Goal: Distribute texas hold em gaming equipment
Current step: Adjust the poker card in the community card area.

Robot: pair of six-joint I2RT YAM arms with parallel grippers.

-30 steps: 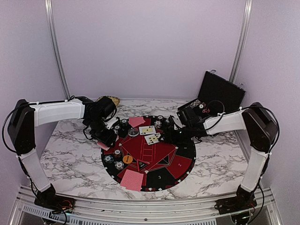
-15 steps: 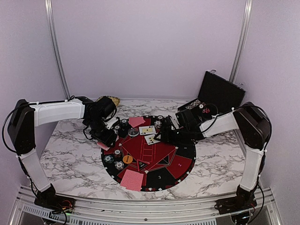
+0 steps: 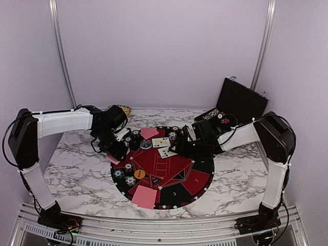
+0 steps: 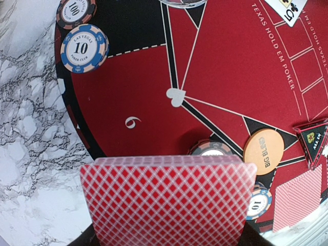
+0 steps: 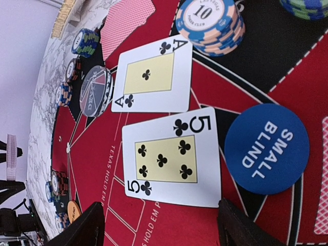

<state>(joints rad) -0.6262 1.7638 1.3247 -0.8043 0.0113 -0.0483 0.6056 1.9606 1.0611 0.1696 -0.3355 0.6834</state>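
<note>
My left gripper [image 4: 169,237] is shut on a deck of red-backed playing cards [image 4: 169,200], held over the left rim of the round mat [image 3: 200,174]; the deck hides its fingers. Below it lie chip stacks [image 4: 83,47] and an orange big-blind disc [image 4: 263,151]. My right gripper [image 5: 161,225] stands open just above the mat, one finger on each side of the near end of the face-up five of clubs [image 5: 166,159], touching nothing. Beyond that card lies the ace of clubs [image 5: 151,77], with a blue small-blind disc [image 5: 266,148] to the right.
An open black case [image 3: 241,100] stands at the back right. Face-down cards lie at the mat's far edge [image 3: 149,132] and near edge [image 3: 144,197]. A clear disc [image 5: 95,91] and a chip stack [image 5: 210,23] sit near the ace. Marble table surrounds the mat.
My right arm has shifted a little to the left, bringing its open gripper closer over the five of clubs. The left arm and its deck have not moved.
</note>
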